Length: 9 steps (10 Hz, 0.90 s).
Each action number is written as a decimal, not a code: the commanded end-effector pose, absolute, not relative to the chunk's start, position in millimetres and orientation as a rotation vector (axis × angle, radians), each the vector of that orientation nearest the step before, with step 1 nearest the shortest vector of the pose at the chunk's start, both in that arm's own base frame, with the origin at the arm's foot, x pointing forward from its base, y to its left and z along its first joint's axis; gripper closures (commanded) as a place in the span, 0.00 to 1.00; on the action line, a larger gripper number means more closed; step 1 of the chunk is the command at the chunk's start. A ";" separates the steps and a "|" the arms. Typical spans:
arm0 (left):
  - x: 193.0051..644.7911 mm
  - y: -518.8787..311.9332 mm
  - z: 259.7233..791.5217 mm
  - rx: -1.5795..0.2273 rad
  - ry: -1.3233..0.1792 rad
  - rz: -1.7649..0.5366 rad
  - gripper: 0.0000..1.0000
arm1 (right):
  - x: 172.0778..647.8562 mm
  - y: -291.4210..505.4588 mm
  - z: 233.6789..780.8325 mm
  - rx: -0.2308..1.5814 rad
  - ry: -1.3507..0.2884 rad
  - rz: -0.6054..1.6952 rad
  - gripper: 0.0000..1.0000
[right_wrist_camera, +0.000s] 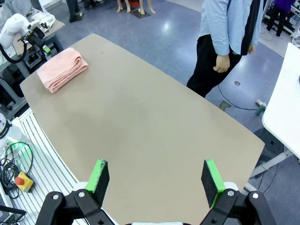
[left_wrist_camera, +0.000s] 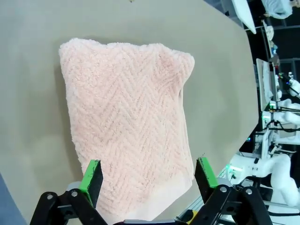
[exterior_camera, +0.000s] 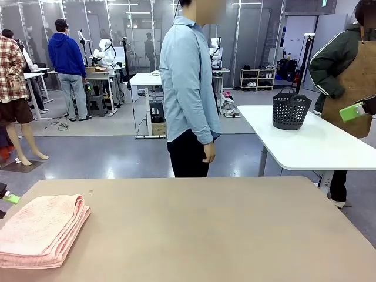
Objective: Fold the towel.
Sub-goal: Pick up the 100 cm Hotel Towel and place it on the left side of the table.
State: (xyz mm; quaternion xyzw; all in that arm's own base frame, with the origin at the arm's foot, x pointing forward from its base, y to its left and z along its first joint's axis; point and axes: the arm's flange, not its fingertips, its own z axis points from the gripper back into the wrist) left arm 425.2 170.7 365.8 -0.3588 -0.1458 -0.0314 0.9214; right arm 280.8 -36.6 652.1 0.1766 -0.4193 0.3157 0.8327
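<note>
Towel (exterior_camera: 42,230) lies folded on the counter (exterior_camera: 200,229), at the robot's left near corner. In the front view it shows as a stack of several layers, rounded folded edge facing the counter's middle, loose edges toward the picture's left edge. Flat, nothing on top of it.

Left wrist view: left end effector (left_wrist_camera: 149,177) hangs above the towel (left_wrist_camera: 129,124), fingers spread wide, green pads (left_wrist_camera: 92,176) well apart with nothing between them. Not touching the cloth as far as can be told. Herringbone weave plain across the top layer; a smooth hem band runs along the end nearest the camera. Lower layers peek out along one long side.

Right wrist view: right end effector (right_wrist_camera: 156,177) also open, pads (right_wrist_camera: 99,174) wide apart and empty, held high over the counter's near edge (right_wrist_camera: 140,126). The towel (right_wrist_camera: 62,69) sits well away at the far corner of that view, beside the end effector of the other arm.

Person (exterior_camera: 188,88) in a light blue shirt and dark trousers stands at the far side of the counter, near its middle, arms down, one hand (exterior_camera: 208,153) at the hip, not reaching in. Apart from the towel.

Behind, a dark perforated basket (exterior_camera: 291,110) stands on a separate white table (exterior_camera: 311,144).
</note>
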 end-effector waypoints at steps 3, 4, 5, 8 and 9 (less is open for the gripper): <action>425.2 170.7 365.8 -0.737 -0.300 -0.064 0.00 | 280.6 -35.7 653.2 0.365 -0.885 0.650 0.00; 425.2 170.7 365.8 -0.737 -0.300 -0.064 0.00 | 280.6 -35.7 653.2 0.365 -0.885 0.650 0.00; 425.2 170.7 365.8 -0.737 -0.300 -0.064 0.00 | 280.6 -35.7 653.2 0.365 -0.885 0.650 0.00; 425.2 170.7 365.8 -0.737 -0.300 -0.064 0.00 | 280.6 -35.7 653.2 0.365 -0.885 0.650 0.00; 425.2 170.7 365.8 -0.737 -0.300 -0.064 0.00 | 280.6 -35.7 653.2 0.365 -0.885 0.650 0.00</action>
